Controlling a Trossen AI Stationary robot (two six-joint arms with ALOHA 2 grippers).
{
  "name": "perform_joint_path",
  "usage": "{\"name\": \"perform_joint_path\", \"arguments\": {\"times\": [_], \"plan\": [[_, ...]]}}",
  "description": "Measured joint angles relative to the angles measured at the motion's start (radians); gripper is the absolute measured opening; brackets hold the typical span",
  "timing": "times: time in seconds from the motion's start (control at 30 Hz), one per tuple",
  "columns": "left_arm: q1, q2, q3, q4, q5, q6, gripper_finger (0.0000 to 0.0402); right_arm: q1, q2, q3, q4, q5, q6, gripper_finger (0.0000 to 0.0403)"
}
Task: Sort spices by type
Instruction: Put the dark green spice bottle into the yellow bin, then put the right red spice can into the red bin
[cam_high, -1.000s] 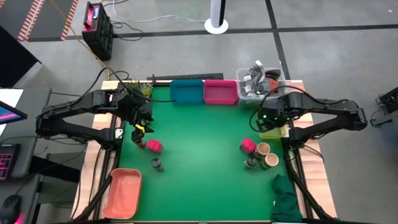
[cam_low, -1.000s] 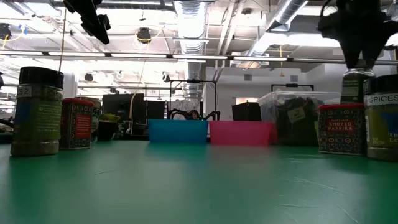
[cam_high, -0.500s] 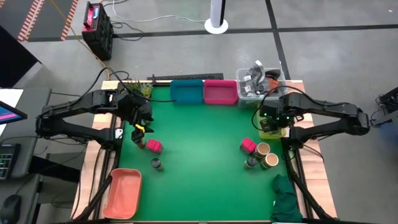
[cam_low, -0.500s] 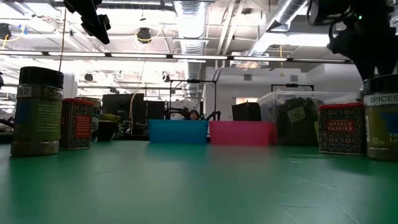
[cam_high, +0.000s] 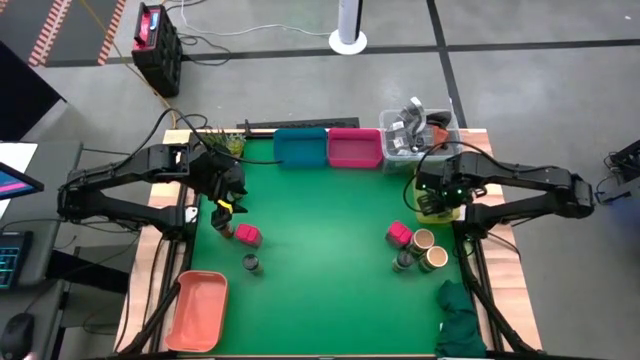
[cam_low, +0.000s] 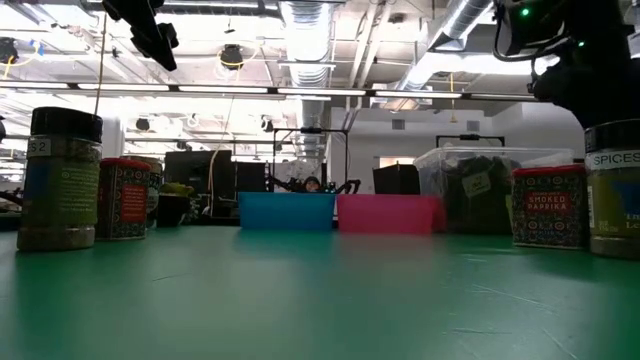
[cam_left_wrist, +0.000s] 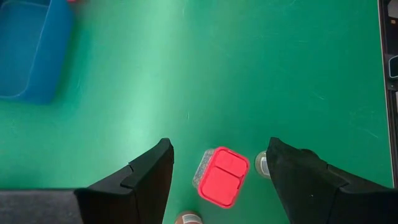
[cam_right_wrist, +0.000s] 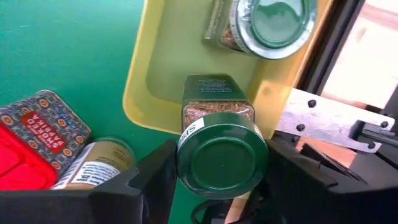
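Right gripper (cam_right_wrist: 221, 186): over the yellow tray (cam_right_wrist: 163, 68) at the table's right edge, its dark fingers on either side of a green-lidded jar (cam_right_wrist: 219, 149); they look to be against its sides, but whether they pinch it or have let go I cannot tell
Green-lidded jar: stands in the yellow tray, a white label strip on its shoulder (the writing starts with "SP")
Second green jar (cam_right_wrist: 264, 25): stands in the same tray, at its far end
Left gripper (cam_left_wrist: 214, 180): hangs spread above the green mat, holding nothing, over a red-lidded pack (cam_left_wrist: 221, 177)
Red tin (cam_low: 546, 205): label reads "SMOKED PAPRIKA"; stands near the right edge in the low view
Tall jar beside it (cam_low: 612, 200): label reads "SPICES"
Left-side jars: a dark-lidded jar (cam_low: 62, 180) with a blue label and a red tin (cam_low: 125, 198) beside it, their print unreadable
Right cluster: a magenta pack (cam_high: 399, 234) and two tan-topped jars (cam_high: 429, 250) on the mat near the tray
Bins: blue bin (cam_high: 300, 147) and pink bin (cam_high: 354, 148) side by side at the far edge; an orange tray (cam_high: 199, 308) at the near left
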Motion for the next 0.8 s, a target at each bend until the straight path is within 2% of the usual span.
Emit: {"name": "perform_joint_path", "arguments": {"times": [0.43,0.8], "plan": [[0.0,0.0,0.0,-0.002,0.0,-0.001,0.0244,-0.031,0.0,0.0,0.039,-0.024,-0.075,0.0253],[0.0,0.0,0.0,-0.002,0.0,0.002,0.0244,-0.031,0.0,0.0,0.044,-0.043,-0.075,0.032]]}}
